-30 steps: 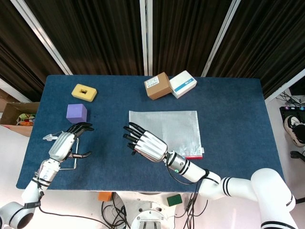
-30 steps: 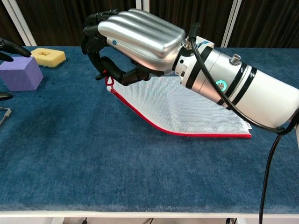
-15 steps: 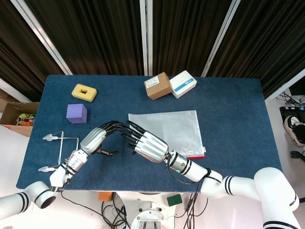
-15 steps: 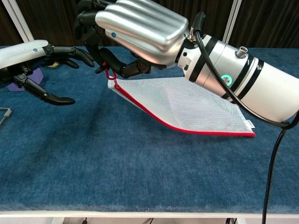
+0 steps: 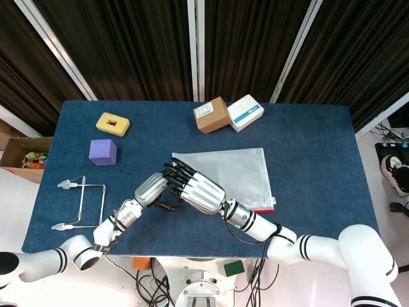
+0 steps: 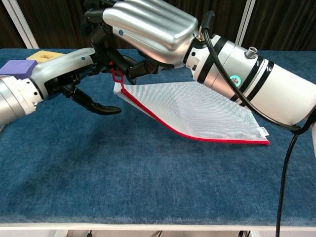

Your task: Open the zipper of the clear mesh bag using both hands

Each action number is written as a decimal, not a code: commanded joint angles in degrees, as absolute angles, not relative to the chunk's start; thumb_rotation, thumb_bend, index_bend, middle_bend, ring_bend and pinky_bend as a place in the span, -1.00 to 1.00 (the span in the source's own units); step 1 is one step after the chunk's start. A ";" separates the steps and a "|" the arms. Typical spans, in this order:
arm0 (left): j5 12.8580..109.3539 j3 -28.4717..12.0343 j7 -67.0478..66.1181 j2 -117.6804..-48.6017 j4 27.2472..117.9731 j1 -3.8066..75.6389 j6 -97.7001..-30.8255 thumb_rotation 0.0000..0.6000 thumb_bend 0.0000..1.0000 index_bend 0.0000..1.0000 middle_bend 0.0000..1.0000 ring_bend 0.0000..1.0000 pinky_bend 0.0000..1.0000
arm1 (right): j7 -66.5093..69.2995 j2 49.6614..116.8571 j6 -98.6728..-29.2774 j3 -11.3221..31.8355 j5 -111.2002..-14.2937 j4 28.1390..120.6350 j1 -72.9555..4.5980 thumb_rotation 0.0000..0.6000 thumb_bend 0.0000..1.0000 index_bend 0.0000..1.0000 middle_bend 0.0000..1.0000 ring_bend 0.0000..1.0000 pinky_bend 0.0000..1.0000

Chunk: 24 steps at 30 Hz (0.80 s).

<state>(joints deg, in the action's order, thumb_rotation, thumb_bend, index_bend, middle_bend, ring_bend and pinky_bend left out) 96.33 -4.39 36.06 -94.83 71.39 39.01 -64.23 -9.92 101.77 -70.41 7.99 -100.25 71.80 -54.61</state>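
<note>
The clear mesh bag [image 5: 236, 174] lies on the blue table, its red zipper edge [image 6: 163, 123] facing me. My right hand [image 6: 148, 24] pinches the bag's front left corner at the red pull loop [image 6: 117, 75] and holds that corner lifted off the cloth. In the head view the right hand [image 5: 197, 190] covers this corner. My left hand [image 6: 69, 74] reaches in from the left, fingers spread, with its fingertips close to the pull loop and its thumb [image 6: 101, 109] hanging free below. From above, the left hand [image 5: 152, 189] sits right against the right hand's fingers. I cannot tell whether it touches the loop.
A purple cube [image 5: 103, 152] and a yellow foam block [image 5: 113, 123] sit at the table's left. A bent wire frame [image 5: 83, 203] lies near the front left edge. A brown box [image 5: 211, 115] and a white-and-blue box [image 5: 245, 112] stand behind the bag.
My left hand has swept right from the wire frame to the lifted bag corner beside my right hand. The right hand has kept the corner raised, almost unmoved.
</note>
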 commanded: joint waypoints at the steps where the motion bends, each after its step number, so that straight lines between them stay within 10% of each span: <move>1: 95.85 -4.60 34.41 -96.85 69.38 39.96 -64.33 1.00 -0.52 -0.14 -0.71 -0.84 -0.70 | -9.71 101.83 -70.46 7.95 -100.26 71.64 -54.59 1.00 -0.45 0.36 -0.49 -0.91 -0.81; 24: 93.99 -2.33 33.21 -98.56 67.67 41.19 -64.54 1.00 -0.34 0.15 -0.63 -0.84 -0.70 | -8.29 102.04 -71.21 7.30 -100.61 70.45 -54.19 1.00 -0.48 0.36 -0.49 -0.92 -0.83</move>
<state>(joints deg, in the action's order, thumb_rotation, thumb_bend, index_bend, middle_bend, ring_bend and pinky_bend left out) 94.04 -2.43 33.07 -98.59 67.68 41.18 -64.56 -8.30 102.05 -71.21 7.30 -100.61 70.44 -54.20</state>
